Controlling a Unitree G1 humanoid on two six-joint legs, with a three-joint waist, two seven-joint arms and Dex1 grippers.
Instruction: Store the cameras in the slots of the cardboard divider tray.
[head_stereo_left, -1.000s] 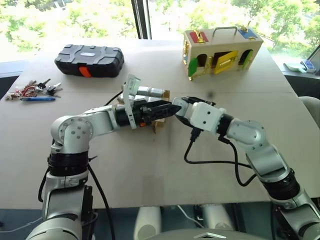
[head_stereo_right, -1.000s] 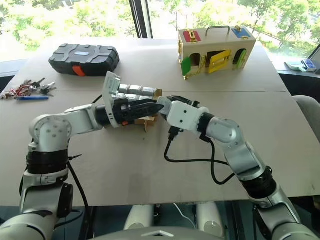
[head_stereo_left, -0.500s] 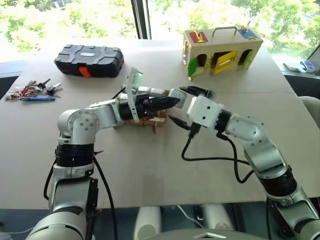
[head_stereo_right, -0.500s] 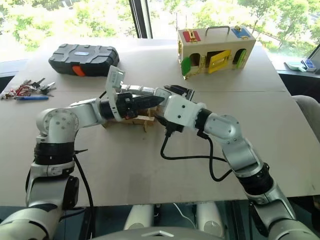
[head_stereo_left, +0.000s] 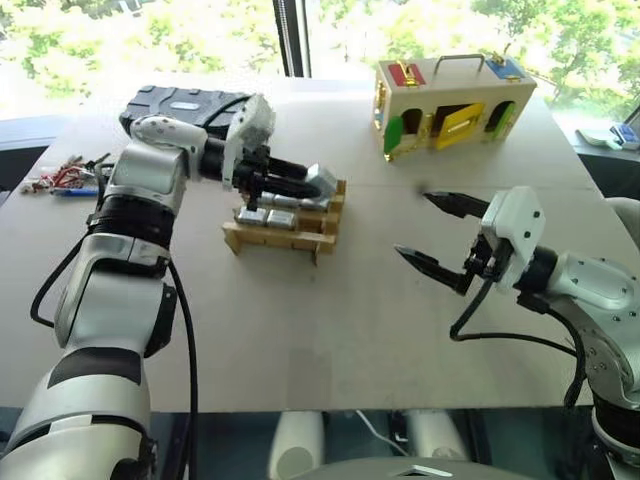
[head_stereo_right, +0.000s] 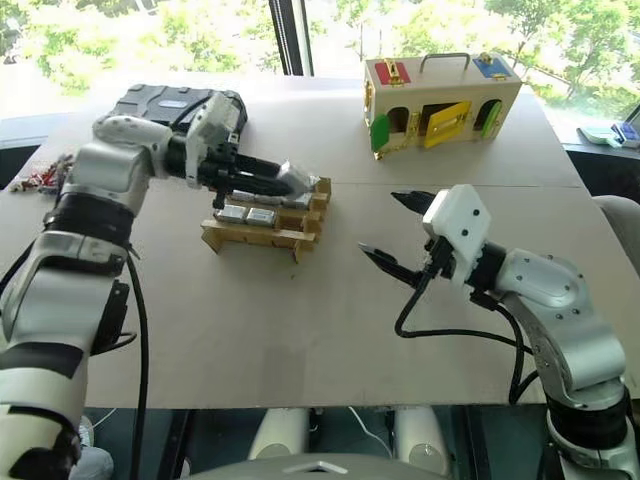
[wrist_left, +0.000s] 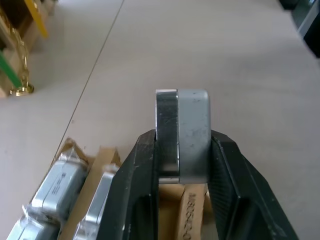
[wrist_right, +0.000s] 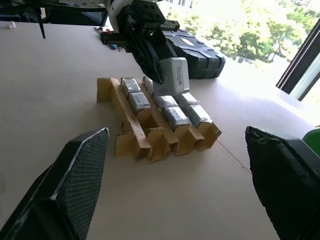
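The tan table carries everything here. At its far edge, right of centre, stands a wooden box with coloured doors and a handle on top. A black case lies at the far left, partly behind the left arm, and a bunch of keys lies by the left edge.

The cardboard divider tray sits left of centre on the table, between the black case and the right arm. Several cameras already lie in its slots; at least 5 can be counted in the right wrist view, 2 in the nearest filled row and the others in the rows behind.

The left gripper hangs over the tray's far right part, its jaws clenched on 1 more camera, a silver-grey block pinched by its flat sides between both black fingers. This held camera is above the tray, not yet in a slot.

The right gripper hovers well to the right of the tray, above bare table, jaws spread wide and holding nothing.
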